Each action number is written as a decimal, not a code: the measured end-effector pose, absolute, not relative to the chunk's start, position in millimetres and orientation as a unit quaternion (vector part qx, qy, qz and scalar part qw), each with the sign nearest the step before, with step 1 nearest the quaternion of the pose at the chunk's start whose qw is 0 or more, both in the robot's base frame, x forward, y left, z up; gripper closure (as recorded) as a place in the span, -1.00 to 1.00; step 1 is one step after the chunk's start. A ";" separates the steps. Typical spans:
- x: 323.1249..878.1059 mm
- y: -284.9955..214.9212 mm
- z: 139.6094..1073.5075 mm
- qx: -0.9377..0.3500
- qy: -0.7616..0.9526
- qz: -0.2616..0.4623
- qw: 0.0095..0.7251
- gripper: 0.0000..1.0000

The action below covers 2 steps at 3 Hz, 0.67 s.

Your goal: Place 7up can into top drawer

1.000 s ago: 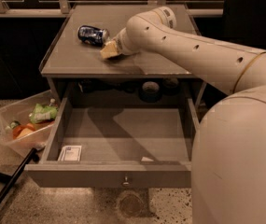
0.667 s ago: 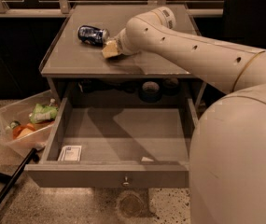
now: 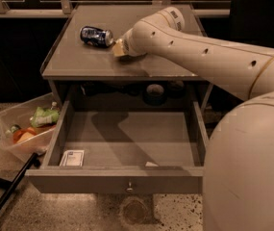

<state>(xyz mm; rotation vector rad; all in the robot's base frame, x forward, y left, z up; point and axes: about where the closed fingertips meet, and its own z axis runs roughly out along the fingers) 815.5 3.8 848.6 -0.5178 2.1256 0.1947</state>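
The top drawer (image 3: 129, 181) is pulled wide open below the grey tabletop, its round knob at the centre of the front panel. It holds a small white card (image 3: 72, 157) at the front left, a tiny white scrap and dark round things at the back. My arm reaches from the right across the tabletop. My gripper (image 3: 120, 47) is at its end, just above the table's middle and mostly hidden behind the wrist, with a yellowish tip showing. The 7up can is not in view. A dark blue can (image 3: 96, 36) lies on its side just left of the gripper.
The tabletop (image 3: 79, 61) has a raised rim along its left side. A clear plastic bin (image 3: 11, 143) with snack packets stands on the floor left of the drawer. A black pole (image 3: 6, 194) lies at the lower left. The upper part of my white arm fills the lower right.
The end of my arm has shifted slightly right and up over the tabletop. The blue can and the drawer have not moved.
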 end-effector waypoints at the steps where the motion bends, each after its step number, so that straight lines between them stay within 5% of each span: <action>1: 794.7 -8.2 870.5 -0.211 0.850 0.073 0.478 1.00; 2: 763.4 -21.1 888.3 -0.220 0.843 0.076 0.485 1.00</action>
